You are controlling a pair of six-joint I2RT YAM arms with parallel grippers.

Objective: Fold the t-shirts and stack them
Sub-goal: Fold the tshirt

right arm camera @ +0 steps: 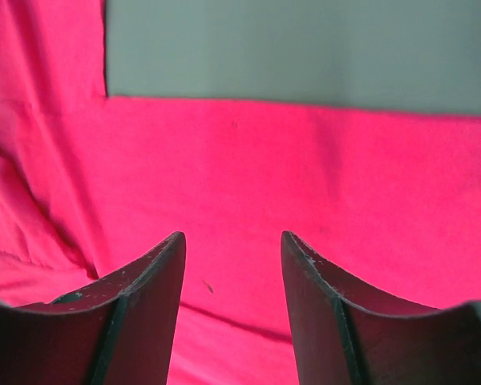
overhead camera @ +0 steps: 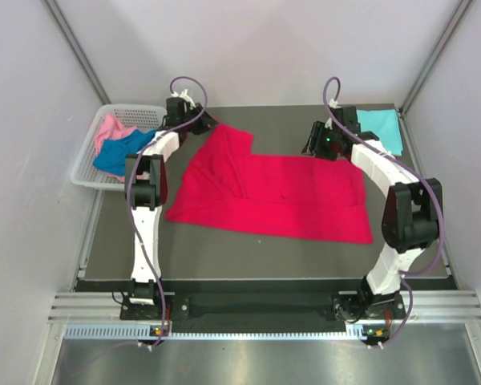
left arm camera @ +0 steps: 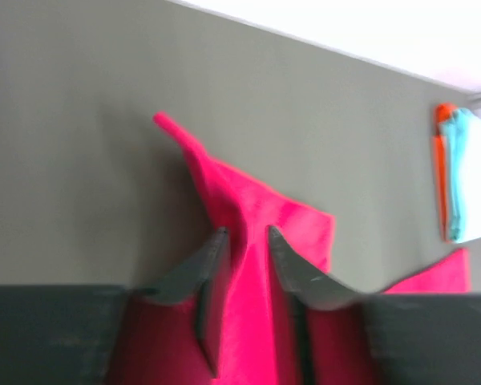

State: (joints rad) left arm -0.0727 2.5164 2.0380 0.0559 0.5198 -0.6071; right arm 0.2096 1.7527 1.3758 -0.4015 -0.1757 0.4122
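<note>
The crimson red t-shirt (overhead camera: 272,188) lies spread on the dark mat, with one part reaching toward the far left. My left gripper (overhead camera: 202,122) is at that far-left part, and in the left wrist view (left arm camera: 244,234) it is slightly open around a raised ridge of the red cloth (left arm camera: 248,305). My right gripper (overhead camera: 314,146) hovers open over the shirt's far edge, with red cloth (right arm camera: 305,176) below its empty jaws (right arm camera: 232,237). A folded turquoise t-shirt (overhead camera: 381,128) lies at the far right, on an orange one (left arm camera: 441,152). The pink (overhead camera: 108,128) and royal blue (overhead camera: 120,152) shirts lie in the basket.
The white lattice basket (overhead camera: 84,164) stands off the mat's left edge, beside the left arm. Grey walls close in on the left, right and back. The bare dark mat (overhead camera: 224,257) shows in front of the red shirt.
</note>
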